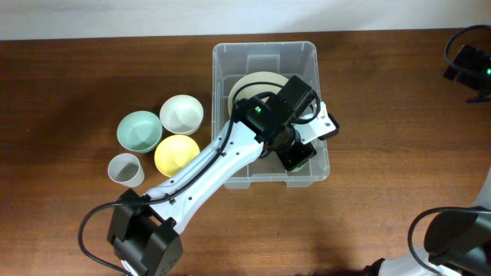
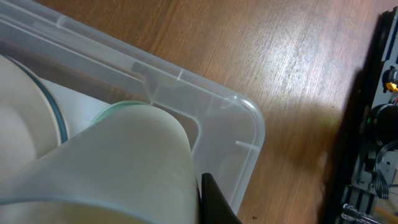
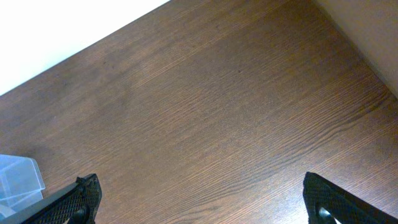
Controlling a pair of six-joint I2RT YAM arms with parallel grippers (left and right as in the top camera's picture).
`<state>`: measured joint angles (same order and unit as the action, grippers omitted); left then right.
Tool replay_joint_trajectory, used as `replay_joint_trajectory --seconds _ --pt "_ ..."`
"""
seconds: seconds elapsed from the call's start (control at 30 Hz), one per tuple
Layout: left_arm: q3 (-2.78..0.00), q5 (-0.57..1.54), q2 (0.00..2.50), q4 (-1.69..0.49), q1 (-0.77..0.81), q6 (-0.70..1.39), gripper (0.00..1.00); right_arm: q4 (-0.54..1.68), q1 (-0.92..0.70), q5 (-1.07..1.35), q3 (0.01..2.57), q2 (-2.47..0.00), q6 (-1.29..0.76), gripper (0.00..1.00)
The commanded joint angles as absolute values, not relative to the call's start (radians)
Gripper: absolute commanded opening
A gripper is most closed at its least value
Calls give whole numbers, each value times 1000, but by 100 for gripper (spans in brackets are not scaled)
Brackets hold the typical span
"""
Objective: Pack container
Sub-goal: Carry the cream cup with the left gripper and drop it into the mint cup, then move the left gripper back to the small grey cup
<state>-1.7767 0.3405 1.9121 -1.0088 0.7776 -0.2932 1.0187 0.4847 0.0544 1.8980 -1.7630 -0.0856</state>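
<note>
The clear plastic container [image 1: 227, 60] stands at the table's middle back, with a large cream plate [image 1: 253, 80] lying in its far half. My left gripper [image 1: 298, 150] is inside the near right part of the container. In the left wrist view the left gripper [image 2: 212, 200] is shut on a pale cream cup [image 2: 124, 162]; one black finger presses its side and the other is hidden. The container's corner rim [image 2: 249, 118] and the plate [image 2: 25, 124] show there too. My right gripper [image 3: 202, 199] is open and empty over bare wood, with the container's corner [image 3: 18, 177] at its left.
Left of the container stand a teal bowl [image 1: 140, 130], a white bowl [image 1: 182, 113], a yellow bowl [image 1: 176, 153] and a small grey cup [image 1: 125, 169]. The right arm's base [image 1: 453, 238] is at the front right. My right gripper is at the back right.
</note>
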Motion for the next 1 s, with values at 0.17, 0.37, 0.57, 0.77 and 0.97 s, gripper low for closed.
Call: replay_joint_trajectory --seconds 0.17,0.37,0.57,0.77,0.97 --pt "-1781 283 1916 -1012 777 -308 1 1018 485 56 1901 -1762 -85 99" --pt "-1781 284 1916 -1016 777 -308 35 1018 485 56 1901 -1762 -85 99" --pt "-1781 283 1916 -1007 775 -308 50 1018 485 56 1901 -1762 -85 99" --pt "-1833 93 1914 -1014 717 -177 49 1018 485 56 1901 -1762 -85 99" --pt "-1902 -208 1868 -1098 523 184 49 1018 485 56 1901 -1762 -85 99"
